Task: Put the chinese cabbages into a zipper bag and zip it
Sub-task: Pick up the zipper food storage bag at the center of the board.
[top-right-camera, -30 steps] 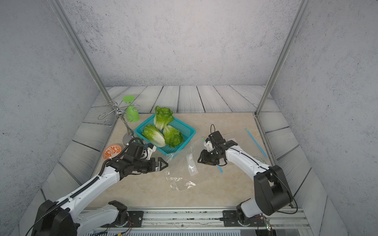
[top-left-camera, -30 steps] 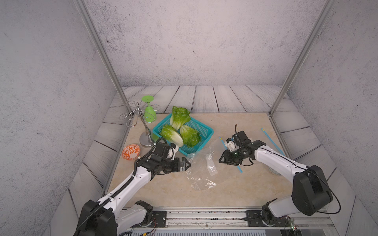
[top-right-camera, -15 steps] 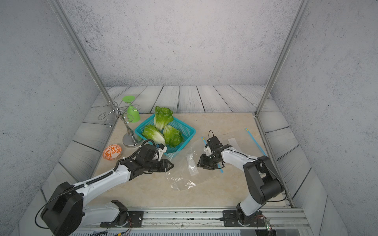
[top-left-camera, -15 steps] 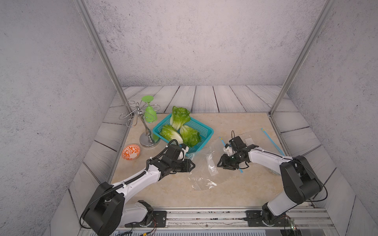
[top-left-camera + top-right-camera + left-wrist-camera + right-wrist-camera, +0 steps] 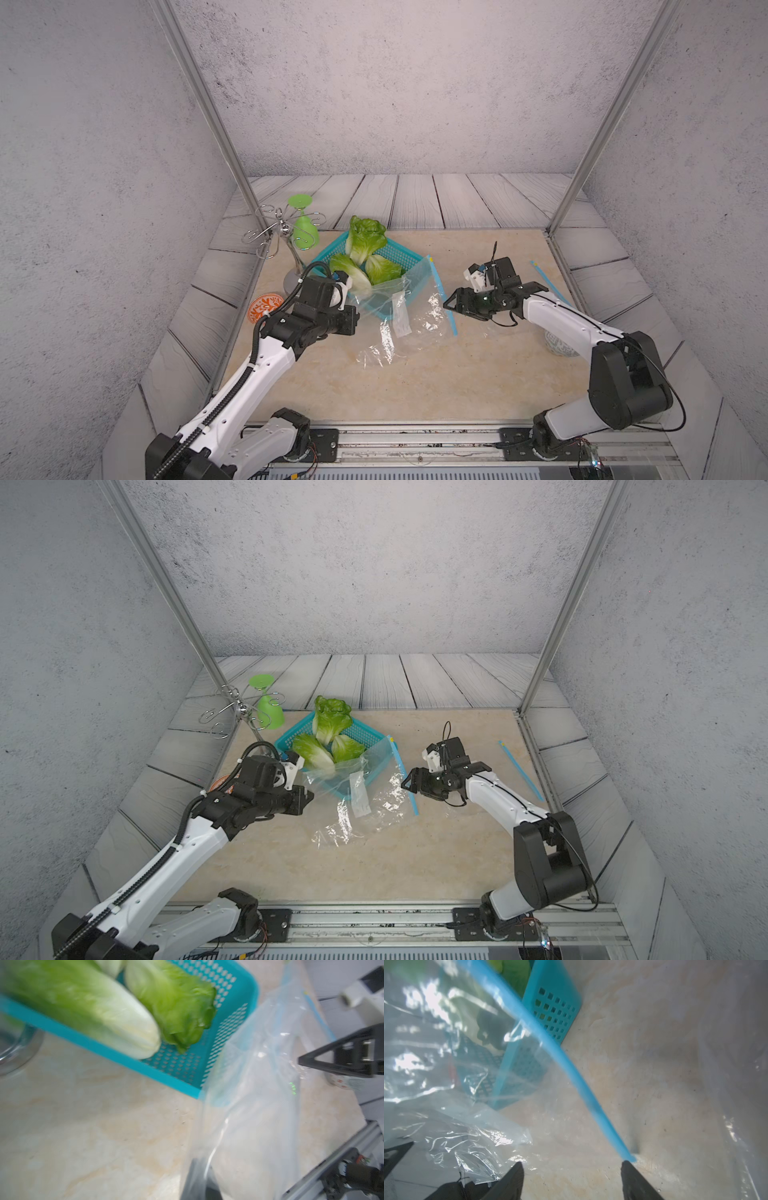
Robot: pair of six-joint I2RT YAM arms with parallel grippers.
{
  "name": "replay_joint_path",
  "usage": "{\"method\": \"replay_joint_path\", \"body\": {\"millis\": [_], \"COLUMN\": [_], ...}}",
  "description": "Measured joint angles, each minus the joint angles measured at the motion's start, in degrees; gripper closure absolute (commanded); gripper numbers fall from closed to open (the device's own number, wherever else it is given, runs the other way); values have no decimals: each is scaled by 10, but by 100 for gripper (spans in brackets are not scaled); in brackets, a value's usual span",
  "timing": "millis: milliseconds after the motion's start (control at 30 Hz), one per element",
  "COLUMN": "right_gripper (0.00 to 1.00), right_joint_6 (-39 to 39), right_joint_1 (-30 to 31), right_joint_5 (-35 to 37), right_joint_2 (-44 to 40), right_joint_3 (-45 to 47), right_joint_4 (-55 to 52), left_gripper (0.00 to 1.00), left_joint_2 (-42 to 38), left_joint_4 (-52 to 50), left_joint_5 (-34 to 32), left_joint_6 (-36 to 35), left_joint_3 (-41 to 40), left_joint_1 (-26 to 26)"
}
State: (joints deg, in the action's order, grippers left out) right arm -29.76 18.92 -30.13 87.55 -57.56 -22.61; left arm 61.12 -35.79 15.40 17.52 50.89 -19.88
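Observation:
Three chinese cabbages [image 5: 365, 237] [image 5: 311, 750] lie in a teal basket [image 5: 405, 255], and two of them [image 5: 93, 1012] show close in the left wrist view. The clear zipper bag [image 5: 407, 307] [image 5: 374, 796] with its blue zip strip [image 5: 560, 1053] drapes over the basket's near corner. My left gripper [image 5: 355, 318] [image 5: 202, 1172] is shut on the bag's left edge, just in front of the basket. My right gripper [image 5: 451, 301] [image 5: 571, 1164] stands open beside the lower end of the zip strip, with nothing between its fingers.
A wire rack holding a green goblet [image 5: 305, 230] stands left of the basket. An orange patterned dish [image 5: 264, 307] lies by my left arm. A loose blue strip [image 5: 548, 280] and a patterned cup [image 5: 559, 347] sit at the right edge.
My left gripper closed on the bag's edge and drew it up against the basket. My right gripper opened and no longer holds the zip strip.

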Motion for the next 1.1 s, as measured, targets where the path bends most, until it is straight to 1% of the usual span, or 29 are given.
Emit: {"method": "replay_joint_path", "body": {"millis": [67, 133, 267, 433, 533, 700, 767, 833, 867, 967, 1000, 1100], "right_gripper": [20, 20, 23, 31, 44, 73, 83, 90, 93, 98, 100, 100], "right_joint_6": [2, 6, 19, 34, 34, 30, 23, 12, 3, -34, -50, -103], "right_joint_1": [-1, -1, 5, 34, 58, 91, 97, 99, 99, 101, 101, 101], "right_joint_5": [-3, -6, -30, -63, -78, -88, -89, -103, -112, -137, -143, -153], "right_joint_2": [30, 63, 102, 104, 104, 105, 105, 105, 104, 94, 86, 53], "right_joint_3": [-13, -34, -61, -53, -35, -29, -30, -31, -31, -23, -20, -18], "right_joint_4": [10, 18, 33, 36, 38, 31, 31, 34, 38, 49, 49, 48], "left_gripper": [100, 100, 100, 100, 100, 100, 99, 92, 85, 61, 56, 53], "left_joint_2": [32, 63, 99, 107, 107, 108, 109, 109, 109, 109, 109, 104], "left_joint_4": [-25, -50, -75, -84, -84, -84, -84, -85, -88, -113, -124, -164], "left_joint_5": [-7, -11, -10, -9, -8, -6, -5, -4, -4, -13, -19, -58], "left_joint_6": [-9, -15, -24, -28, -28, -28, -27, -26, -23, -10, -6, -3], "left_joint_3": [5, 14, 36, 44, 44, 44, 44, 45, 49, 83, 103, 177], "left_joint_1": [33, 52, 60, 71, 77, 80, 81, 82, 82, 84, 86, 89]}}
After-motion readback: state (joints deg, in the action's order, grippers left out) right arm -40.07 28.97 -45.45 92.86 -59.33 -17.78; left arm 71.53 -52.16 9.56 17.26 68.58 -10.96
